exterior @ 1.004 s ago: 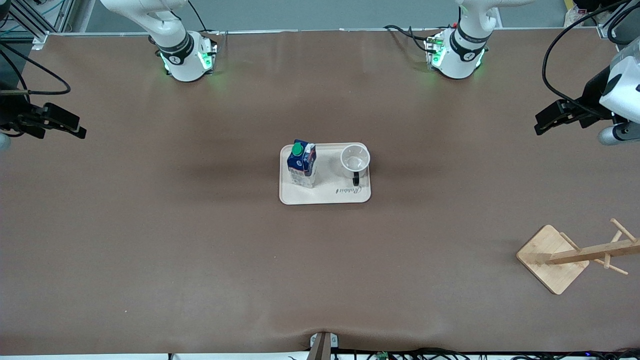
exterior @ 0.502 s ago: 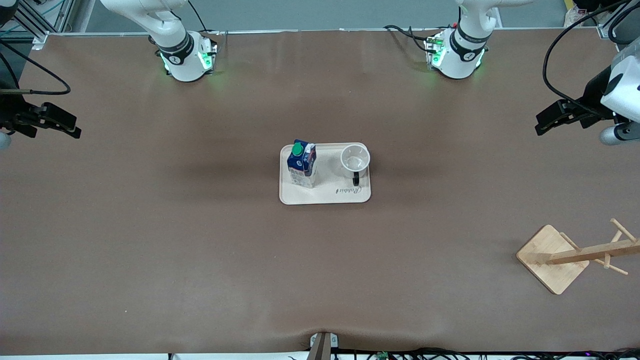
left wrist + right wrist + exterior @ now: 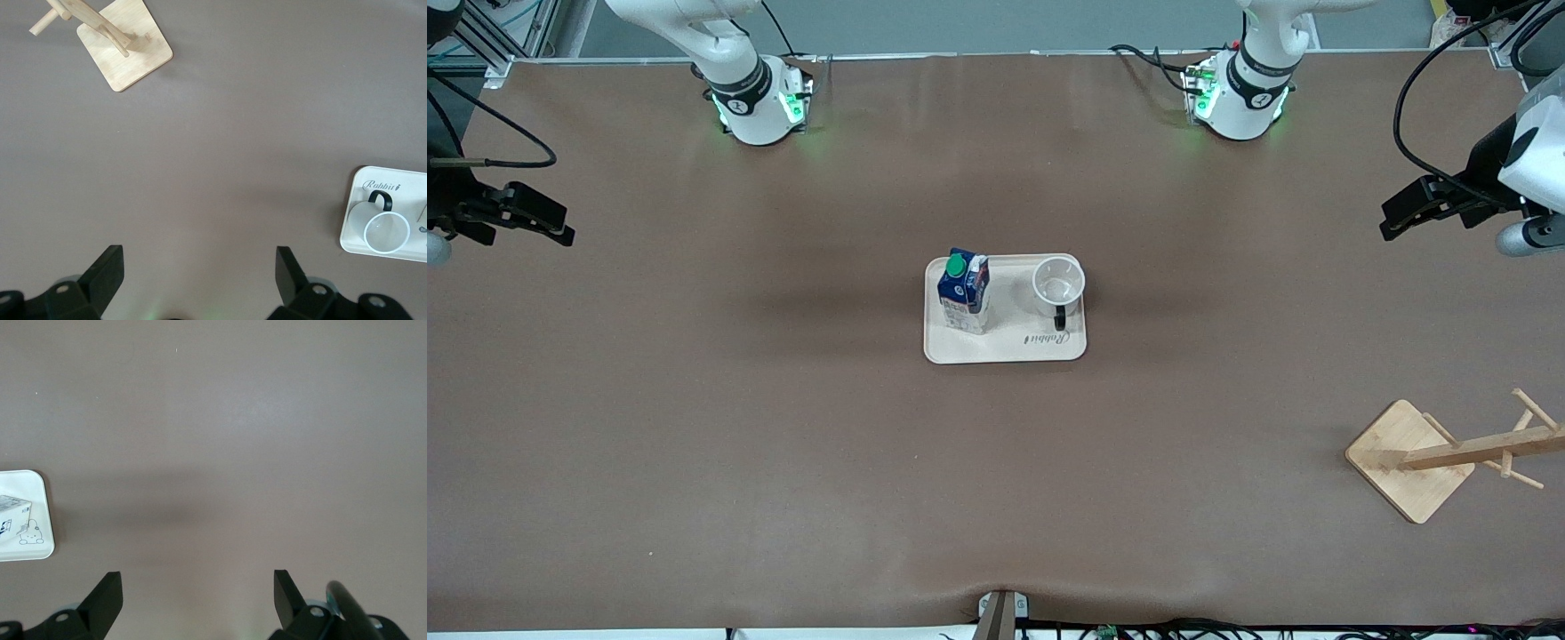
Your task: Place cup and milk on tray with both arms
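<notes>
The cream tray [image 3: 1005, 351] lies in the middle of the table. On it the blue and white milk [image 3: 963, 292] stands upright at the end toward the right arm. The white cup [image 3: 1058, 283] stands upright at the end toward the left arm, its black handle toward the front camera. My left gripper [image 3: 1389, 218] hangs open and empty over the table's end, well apart from the tray. My right gripper [image 3: 569, 228] hangs open and empty over the other end. The left wrist view shows the cup [image 3: 385, 230] on the tray [image 3: 371, 187]. The right wrist view shows a tray corner [image 3: 30, 550].
A wooden peg rack [image 3: 1405, 458] on a square base stands near the left arm's end, nearer to the front camera than the tray; it also shows in the left wrist view [image 3: 127, 50]. Brown table surface [image 3: 783, 427] surrounds the tray on every side.
Both grippers have stayed over their ends of the table. The milk, cup and tray have not moved.
</notes>
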